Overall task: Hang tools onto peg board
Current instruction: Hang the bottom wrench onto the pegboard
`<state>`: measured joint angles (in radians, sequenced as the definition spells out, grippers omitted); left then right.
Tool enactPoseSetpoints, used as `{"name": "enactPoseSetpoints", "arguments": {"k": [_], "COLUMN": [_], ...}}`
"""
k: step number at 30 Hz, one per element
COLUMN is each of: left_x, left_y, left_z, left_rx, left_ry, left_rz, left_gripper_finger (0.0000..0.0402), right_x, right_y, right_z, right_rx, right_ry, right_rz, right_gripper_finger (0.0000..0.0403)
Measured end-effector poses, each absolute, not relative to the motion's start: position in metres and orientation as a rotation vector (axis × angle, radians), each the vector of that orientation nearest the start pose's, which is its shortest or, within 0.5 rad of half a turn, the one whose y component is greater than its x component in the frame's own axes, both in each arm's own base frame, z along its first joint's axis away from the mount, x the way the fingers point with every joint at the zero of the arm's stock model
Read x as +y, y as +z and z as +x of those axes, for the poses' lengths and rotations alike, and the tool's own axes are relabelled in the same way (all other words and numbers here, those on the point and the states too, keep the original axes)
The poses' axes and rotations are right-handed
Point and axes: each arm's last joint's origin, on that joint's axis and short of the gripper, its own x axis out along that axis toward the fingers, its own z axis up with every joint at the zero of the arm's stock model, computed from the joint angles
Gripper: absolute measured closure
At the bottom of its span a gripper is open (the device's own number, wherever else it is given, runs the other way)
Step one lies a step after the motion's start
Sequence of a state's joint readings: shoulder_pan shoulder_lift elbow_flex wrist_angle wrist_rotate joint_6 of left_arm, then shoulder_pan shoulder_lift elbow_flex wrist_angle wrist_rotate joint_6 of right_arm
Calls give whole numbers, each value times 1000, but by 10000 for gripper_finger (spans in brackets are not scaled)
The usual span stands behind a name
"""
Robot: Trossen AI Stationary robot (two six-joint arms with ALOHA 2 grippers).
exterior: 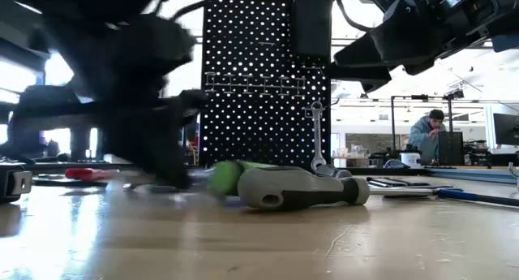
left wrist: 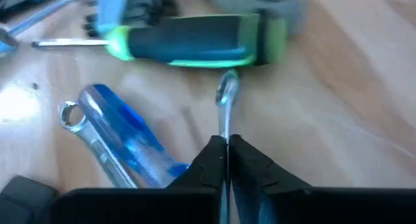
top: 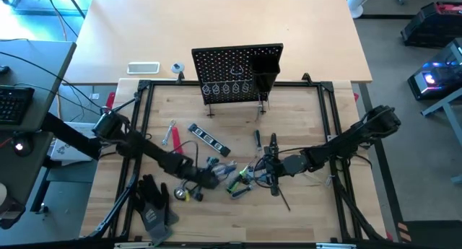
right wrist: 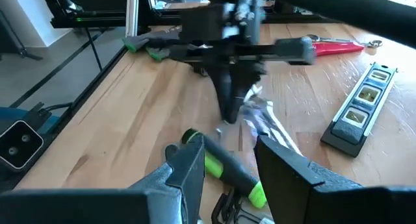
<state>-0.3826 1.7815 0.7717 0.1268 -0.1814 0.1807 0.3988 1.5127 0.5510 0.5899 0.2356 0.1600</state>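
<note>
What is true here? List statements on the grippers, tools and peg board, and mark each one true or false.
1. The left gripper is shut on a thin silver wrench. True.
2. The right gripper clamps the green-and-black-handled screwdriver. False: its fingers stand open and hold nothing.
3. The black perforated peg board stands upright on the wooden table. True.
4. The black work gloves hang on the peg board. False: they lie on the table, on the left arm's side.
</note>
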Motion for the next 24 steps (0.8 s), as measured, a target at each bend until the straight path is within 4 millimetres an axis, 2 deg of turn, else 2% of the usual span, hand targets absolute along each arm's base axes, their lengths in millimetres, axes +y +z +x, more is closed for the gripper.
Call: {"name": "enactPoseSetpoints", "arguments": {"k": [6,16,24], "left_x": [-101,-95,-87], "left_y": [105,113,112], "left_z": [313,324,325], "left_rx": [766,758,788], "left_ry": [-278,-271,-242], "left_rz": [352,335,326], "left_gripper_finger": [396,396,397], "right_x": [104,104,106], "right_y": [165,164,144], "right_z": [264,264,269], "right_rx": [368,375,431], "right_ry": [132,133,120], "right_rz": [41,50,77], "right_gripper_finger": [269,269,269]}}
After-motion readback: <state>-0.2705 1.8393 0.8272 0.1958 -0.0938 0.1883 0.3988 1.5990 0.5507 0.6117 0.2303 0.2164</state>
